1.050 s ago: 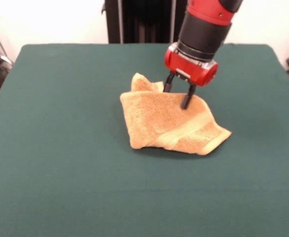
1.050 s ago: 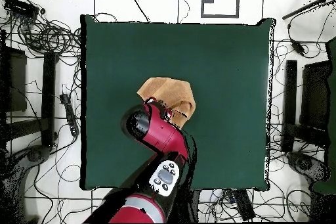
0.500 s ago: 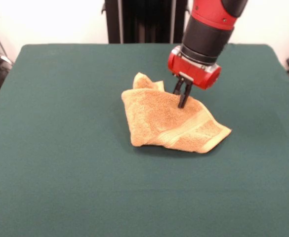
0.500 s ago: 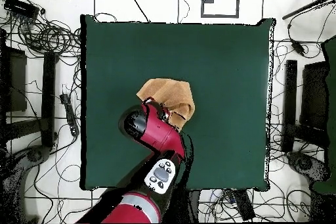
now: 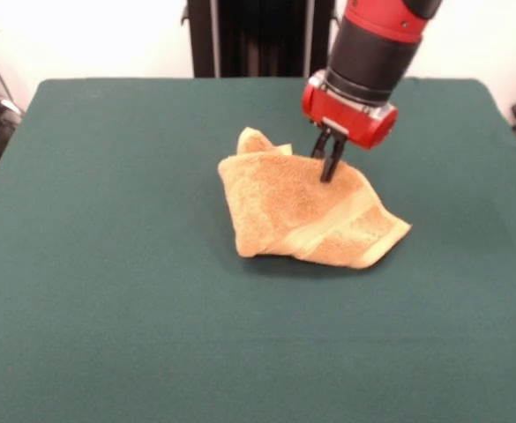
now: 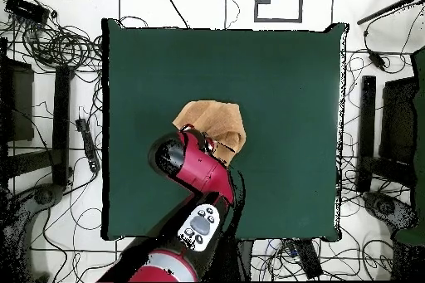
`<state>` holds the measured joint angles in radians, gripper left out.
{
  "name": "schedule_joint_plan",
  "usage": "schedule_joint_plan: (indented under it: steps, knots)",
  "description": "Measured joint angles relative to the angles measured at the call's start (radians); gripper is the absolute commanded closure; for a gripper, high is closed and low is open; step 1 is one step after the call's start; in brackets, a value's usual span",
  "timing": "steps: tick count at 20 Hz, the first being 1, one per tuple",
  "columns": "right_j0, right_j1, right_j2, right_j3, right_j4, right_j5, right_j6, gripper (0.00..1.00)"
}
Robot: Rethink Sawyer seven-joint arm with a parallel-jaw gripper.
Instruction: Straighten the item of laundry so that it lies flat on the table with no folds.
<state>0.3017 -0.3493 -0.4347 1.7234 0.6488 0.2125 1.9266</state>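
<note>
The towel (image 5: pixel 306 216) is lying folded near the middle of the bench (image 5: pixel 108 264), bunched into an uneven wedge with one corner poking up at its far side and a woven band running across the flap nearest the camera; in the overhead view the towel (image 6: pixel 217 122) is partly being hidden by the red arm (image 6: pixel 197 168). Compared with a second ago, the jaws of the gripper (image 5: pixel 329 166) are being brought together: then they were standing spread over the cloth, half a second ago they were narrowed, and now they are being held closed on a pinch of the towel's upper layer near its far edge. The gripper housing has barely moved, and the cloth under the jaws appears to be drawn up into a small ridge, while the rest of the towel is staying where it was, its outline barely shifted. This is being read as the grasp just secured and a lift or pull just being started. The task is judged to be at an early stage: the folds are not yet being opened, and the pinched layer would need to be drawn away from the pile for the towel to be spread flat.
</note>
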Motion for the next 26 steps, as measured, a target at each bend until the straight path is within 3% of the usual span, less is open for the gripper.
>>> schedule_joint_plan:
  steps: [11, 26]
  knots:
    - [-0.009, -0.137, -0.031, 0.0, -0.106, 0.358, 0.0, 1.0]
    - [-0.015, -0.235, -0.075, 0.017, -0.259, 0.52, 0.0, 1.0]
